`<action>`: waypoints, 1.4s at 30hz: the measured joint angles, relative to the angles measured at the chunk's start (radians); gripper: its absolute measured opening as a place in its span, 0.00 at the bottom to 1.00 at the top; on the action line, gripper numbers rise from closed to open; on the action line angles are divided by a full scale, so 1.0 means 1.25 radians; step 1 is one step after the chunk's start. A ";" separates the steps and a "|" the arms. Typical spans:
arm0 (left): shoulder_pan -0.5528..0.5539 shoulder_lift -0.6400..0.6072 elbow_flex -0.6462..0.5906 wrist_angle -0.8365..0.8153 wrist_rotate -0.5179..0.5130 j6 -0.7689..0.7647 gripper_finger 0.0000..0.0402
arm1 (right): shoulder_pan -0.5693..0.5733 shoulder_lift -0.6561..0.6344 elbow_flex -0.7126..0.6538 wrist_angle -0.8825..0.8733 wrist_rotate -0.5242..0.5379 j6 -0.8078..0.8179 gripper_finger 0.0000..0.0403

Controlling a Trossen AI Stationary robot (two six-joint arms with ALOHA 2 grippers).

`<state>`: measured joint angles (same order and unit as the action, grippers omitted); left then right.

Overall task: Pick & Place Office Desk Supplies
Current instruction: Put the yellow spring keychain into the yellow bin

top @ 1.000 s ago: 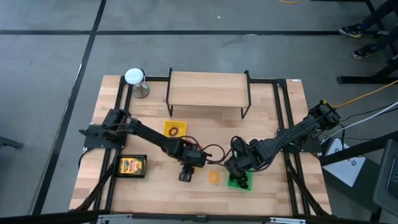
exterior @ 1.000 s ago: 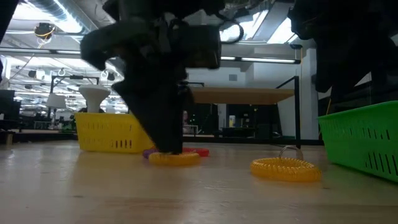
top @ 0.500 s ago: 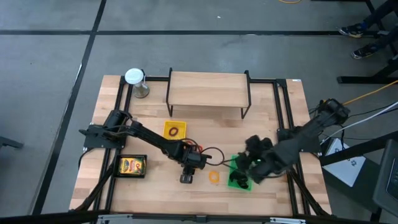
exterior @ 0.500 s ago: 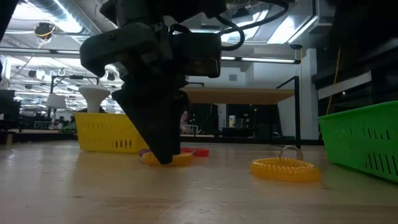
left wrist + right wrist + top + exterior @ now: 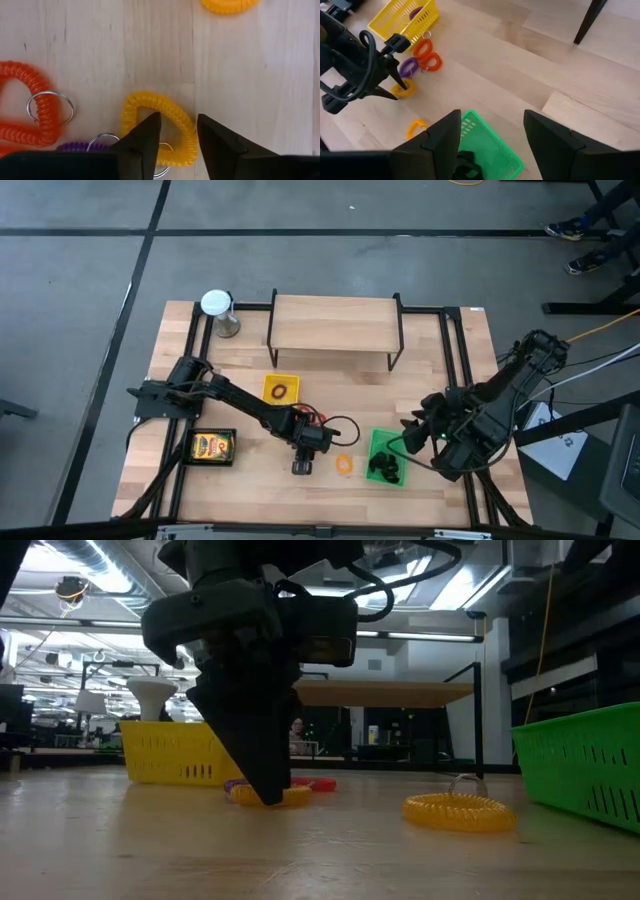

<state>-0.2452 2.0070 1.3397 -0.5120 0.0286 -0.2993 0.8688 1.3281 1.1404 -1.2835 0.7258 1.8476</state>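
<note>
Fingers of the left gripper (image 5: 177,131), part-open, straddle one side of the yellow coiled plastic ring (image 5: 159,127) flat on the wooden table (image 5: 260,75) at lower centre, apparently to pinch it; right gripper (image 5: 492,131) waits part-open, empty, above the green mesh tray (image 5: 492,145).

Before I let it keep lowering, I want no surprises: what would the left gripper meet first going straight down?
The left gripper would meet the yellow coil ring first; its fingers already straddle one side of it, then the wooden table.
</note>
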 joint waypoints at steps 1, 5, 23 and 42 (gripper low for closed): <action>0.002 0.005 0.001 -0.001 -0.002 -0.007 0.31 | 0.000 0.000 0.000 0.000 0.000 -0.001 0.54; 0.002 0.019 0.001 0.008 0.013 -0.032 0.21 | 0.001 0.000 0.000 -0.003 0.028 0.000 0.54; 0.043 0.030 -0.003 0.148 0.129 -0.130 0.05 | 0.036 -0.020 0.008 0.497 0.123 -0.489 0.54; 0.084 -0.140 -0.003 0.301 0.099 -0.180 0.02 | 0.291 -0.363 -0.077 1.029 0.335 -1.488 0.54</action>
<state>-0.1400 1.8326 1.3365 -0.1357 0.1520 -0.5237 1.2321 0.8748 1.0447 0.0033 1.1448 -0.0119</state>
